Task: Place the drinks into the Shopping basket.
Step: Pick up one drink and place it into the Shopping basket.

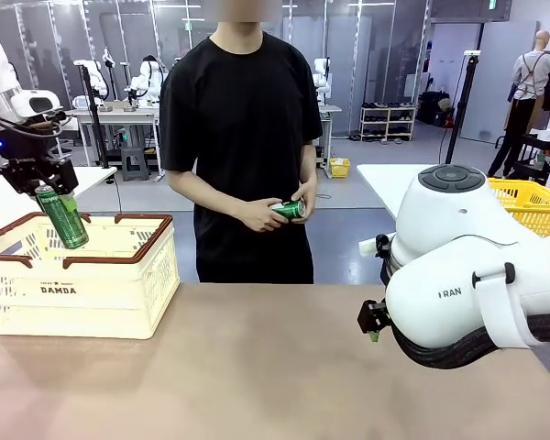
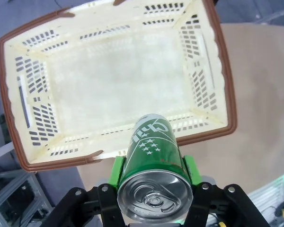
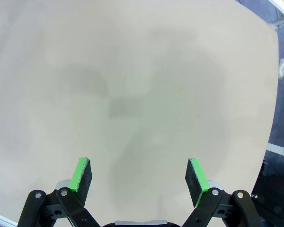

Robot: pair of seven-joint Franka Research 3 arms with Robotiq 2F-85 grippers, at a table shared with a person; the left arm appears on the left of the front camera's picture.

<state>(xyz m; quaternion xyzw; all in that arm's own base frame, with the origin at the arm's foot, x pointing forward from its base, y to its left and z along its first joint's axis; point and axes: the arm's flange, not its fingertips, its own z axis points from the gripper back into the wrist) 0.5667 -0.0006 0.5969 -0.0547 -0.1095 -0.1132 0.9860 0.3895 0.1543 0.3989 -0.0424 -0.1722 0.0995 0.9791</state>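
From the front, at 9 o'clock, the left gripper (image 1: 57,194) clamps a tilted green can (image 1: 66,225) over the left end of the Shopping basket (image 1: 82,284), while at 12 o'clock the person's hands (image 1: 268,216) hold a second green can (image 1: 289,209). The left wrist view has the green pads (image 2: 117,171) pressed on that can (image 2: 154,156) at 6 o'clock, silver top nearest, the basket (image 2: 33,90) beyond at 12 o'clock. In the right wrist view the right gripper (image 3: 139,177) stands wide apart at 6 o'clock, gripping nothing, above the table (image 3: 132,71).
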